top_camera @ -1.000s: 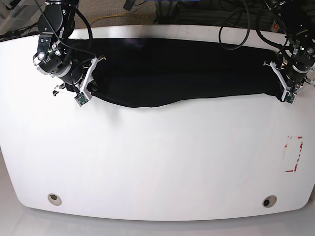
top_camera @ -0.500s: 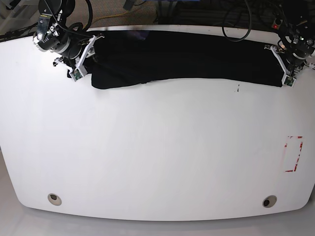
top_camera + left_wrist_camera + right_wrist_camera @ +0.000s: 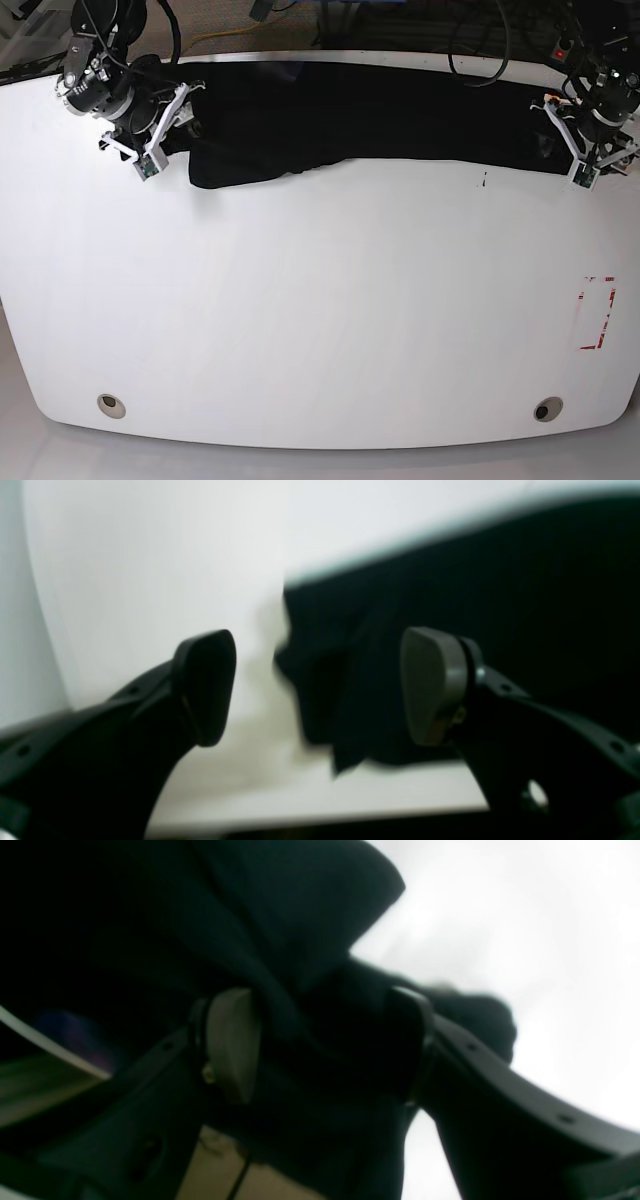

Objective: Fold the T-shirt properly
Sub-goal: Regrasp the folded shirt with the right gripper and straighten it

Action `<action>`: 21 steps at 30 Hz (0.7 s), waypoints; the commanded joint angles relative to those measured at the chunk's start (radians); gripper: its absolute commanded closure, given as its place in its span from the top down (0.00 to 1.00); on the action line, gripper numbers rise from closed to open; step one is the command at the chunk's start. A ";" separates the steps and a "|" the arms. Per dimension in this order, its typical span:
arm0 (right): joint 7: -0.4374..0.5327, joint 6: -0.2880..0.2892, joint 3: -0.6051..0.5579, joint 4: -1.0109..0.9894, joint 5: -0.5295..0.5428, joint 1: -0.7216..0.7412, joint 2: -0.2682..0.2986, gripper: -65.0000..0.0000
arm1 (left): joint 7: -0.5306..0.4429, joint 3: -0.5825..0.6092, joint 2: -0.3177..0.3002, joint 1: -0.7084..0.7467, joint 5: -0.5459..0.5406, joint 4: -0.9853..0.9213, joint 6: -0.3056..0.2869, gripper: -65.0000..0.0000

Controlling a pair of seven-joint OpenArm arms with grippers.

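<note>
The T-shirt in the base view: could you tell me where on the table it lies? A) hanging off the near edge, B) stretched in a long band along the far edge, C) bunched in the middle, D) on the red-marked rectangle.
B: the T-shirt lies as a long dark band along the far edge of the table, spanning between both arms.

T-shirt (image 3: 370, 115) blocks a strip along the desk (image 3: 300, 320) far edge. Arms stand at both far corners. Middle and near edge open.
</note>
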 commanded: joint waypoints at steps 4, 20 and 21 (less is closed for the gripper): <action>-0.070 0.001 0.019 -0.028 0.087 0.109 0.026 0.58 | -0.008 0.001 -0.031 -0.008 -0.036 0.000 0.002 0.72; -0.156 0.001 0.134 -0.444 0.232 0.368 0.026 0.58 | -0.026 0.077 -0.034 -0.060 0.083 -0.329 0.002 0.56; -0.159 0.001 0.139 -0.476 0.259 0.380 0.027 0.58 | -0.036 0.081 -0.034 -0.065 0.086 -0.339 0.002 0.56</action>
